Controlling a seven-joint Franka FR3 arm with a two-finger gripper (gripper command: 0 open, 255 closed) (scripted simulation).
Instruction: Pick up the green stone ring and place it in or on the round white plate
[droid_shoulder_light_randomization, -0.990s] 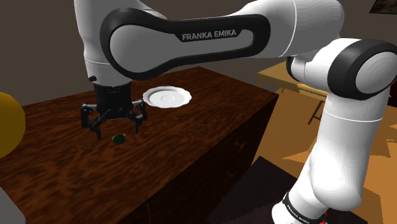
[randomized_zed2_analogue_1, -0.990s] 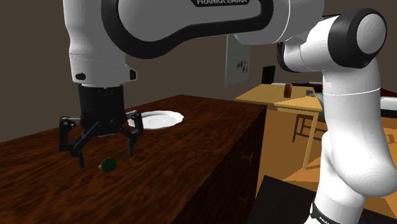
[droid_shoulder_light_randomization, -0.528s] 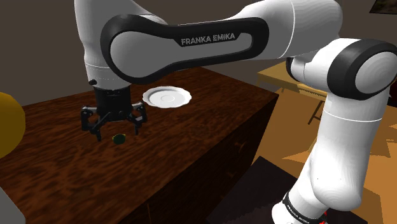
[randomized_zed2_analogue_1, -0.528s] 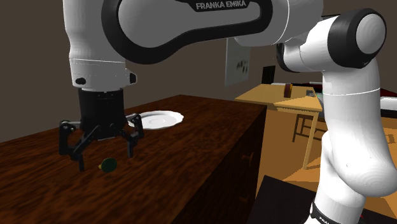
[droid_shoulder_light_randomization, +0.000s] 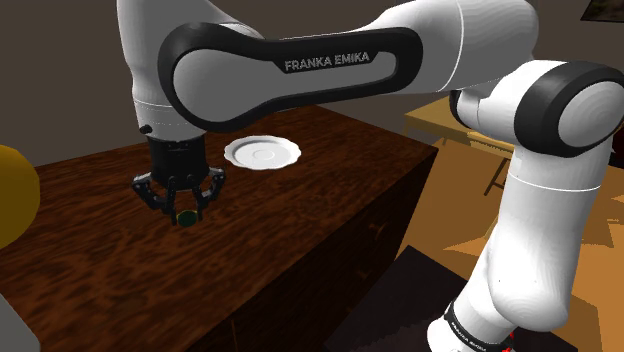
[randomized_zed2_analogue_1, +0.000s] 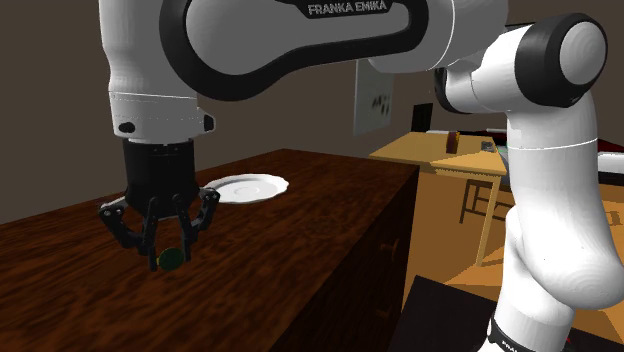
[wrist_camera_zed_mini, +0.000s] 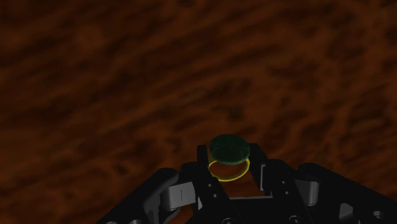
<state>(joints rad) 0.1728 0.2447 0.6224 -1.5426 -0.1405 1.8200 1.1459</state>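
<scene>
The ring, a gold band topped by a dark green stone (wrist_camera_zed_mini: 228, 147), lies on the dark wooden table (droid_shoulder_light_randomization: 300, 215) and sits between the two black fingers. My gripper (wrist_camera_zed_mini: 229, 163) is shut on the ring, clasping its band from both sides just above the tabletop. From the side cameras the ring (droid_shoulder_light_randomization: 186, 216) (randomized_zed2_analogue_1: 171, 258) peeks out low between the closed fingertips of the gripper (droid_shoulder_light_randomization: 183, 211) (randomized_zed2_analogue_1: 166, 252). The round white plate (droid_shoulder_light_randomization: 262, 153) (randomized_zed2_analogue_1: 245, 188) rests on the table beyond the gripper, toward the far edge.
A yellow rounded object (droid_shoulder_light_randomization: 12, 195) juts in at the shoulder view's left edge. The table's long edge (randomized_zed2_analogue_1: 390, 215) drops off toward the arm's base. Light wooden furniture (randomized_zed2_analogue_1: 450, 155) stands behind the arm, and a white sheet (randomized_zed2_analogue_1: 373, 100) hangs on the wall.
The fingers, spread wide a second ago, have closed onto the ring. The hand also came down slightly toward the table.
</scene>
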